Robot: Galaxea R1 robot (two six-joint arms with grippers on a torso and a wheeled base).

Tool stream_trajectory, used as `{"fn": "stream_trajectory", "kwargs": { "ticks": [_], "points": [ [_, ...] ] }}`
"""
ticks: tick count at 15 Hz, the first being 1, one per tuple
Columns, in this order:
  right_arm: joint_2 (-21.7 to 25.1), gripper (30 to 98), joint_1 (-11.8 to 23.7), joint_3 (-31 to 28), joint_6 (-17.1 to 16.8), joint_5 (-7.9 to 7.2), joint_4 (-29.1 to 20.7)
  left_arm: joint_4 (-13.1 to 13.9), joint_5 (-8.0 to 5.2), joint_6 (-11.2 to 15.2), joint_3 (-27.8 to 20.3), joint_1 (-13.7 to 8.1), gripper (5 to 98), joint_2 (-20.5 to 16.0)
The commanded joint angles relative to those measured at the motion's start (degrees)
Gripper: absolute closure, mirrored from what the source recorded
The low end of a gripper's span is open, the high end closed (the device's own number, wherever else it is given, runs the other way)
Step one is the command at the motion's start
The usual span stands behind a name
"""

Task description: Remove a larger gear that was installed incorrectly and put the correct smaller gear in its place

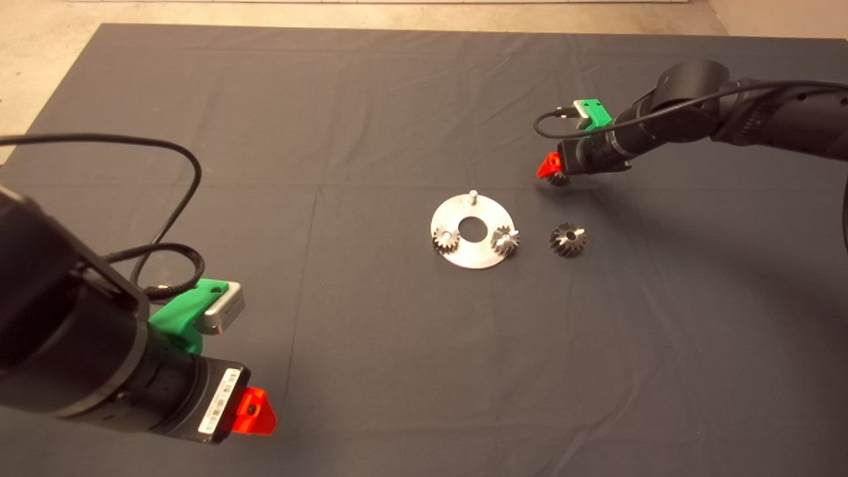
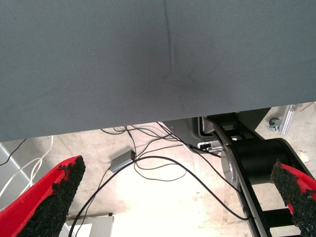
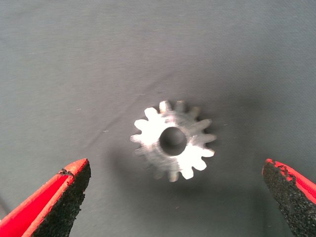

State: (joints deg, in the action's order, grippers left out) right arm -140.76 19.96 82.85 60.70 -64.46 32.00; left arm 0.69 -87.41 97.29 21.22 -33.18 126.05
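Note:
The larger gear, dark with slanted teeth, lies on the mat just right of the round metal plate. Two small silvery gears sit on the plate's near pins. The far pin is bare. The smaller gear lies flat on the mat beyond the larger gear. My right gripper hovers right over it. In the right wrist view the smaller gear lies between the wide-open fingers and neither pad touches it. My left gripper is parked at the lower left, open and empty.
The dark mat covers the table, with bare floor beyond its far edge. The left wrist view shows the mat's edge, cables on the floor and part of the robot's base.

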Motion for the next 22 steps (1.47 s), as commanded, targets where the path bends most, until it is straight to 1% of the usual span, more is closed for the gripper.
{"fn": "stream_trajectory", "kwargs": {
  "ticks": [1,2,7,9,11,12,13,15,16,19,21,22],
  "points": [
    [0.18,35.9,0.79,0.63,-0.84,0.22,2.28,0.88,-1.01,0.52,-0.93,-0.22,5.8,0.04],
    [0.35,35.9,0.70,0.63,-1.72,0.22,2.98,0.89,-1.01,0.44,-0.93,-0.22,5.8,0.04],
    [-0.53,36.6,0.70,0.28,-3.73,0.22,3.51,0.89,-1.01,0.53,-0.93,-0.22,5.8,0.04],
    [-0.61,38.3,0.79,0.37,-4.01,0.22,3.51,0.80,-1.10,0.53,-0.93,-0.22,5.8,0.04],
    [-0.70,38.7,0.71,0.28,-4.18,0.13,3.51,0.89,-1.10,0.53,-0.93,-0.22,5.8,-0.04],
    [-0.61,41.8,0.70,0.28,-4.18,0.13,3.51,0.84,-1.06,0.53,-0.93,-0.22,5.8,0.04],
    [-0.61,43.0,0.70,0.28,-4.10,0.21,3.51,0.81,-1.02,0.53,-0.93,-0.22,5.8,0.04],
    [-0.53,43.6,0.70,0.11,-4.18,0.13,3.51,0.80,-1.10,0.62,-0.93,-0.22,5.8,0.04],
    [-0.53,47.4,0.70,0.11,-4.18,0.13,3.51,0.80,-1.10,0.62,-0.93,-0.22,5.8,0.04],
    [-0.44,48.2,0.70,-0.04,-4.18,0.04,3.59,0.80,-1.10,0.88,-0.93,-0.22,5.8,0.04],
    [-0.44,52.9,0.70,0.02,-4.18,0.04,3.56,0.84,-1.10,0.93,-0.93,-0.22,5.8,0.04],
    [-0.44,53.2,0.70,0.02,-4.24,0.04,3.60,0.85,-1.10,0.88,-0.93,-0.22,5.8,0.04]
  ]
}}
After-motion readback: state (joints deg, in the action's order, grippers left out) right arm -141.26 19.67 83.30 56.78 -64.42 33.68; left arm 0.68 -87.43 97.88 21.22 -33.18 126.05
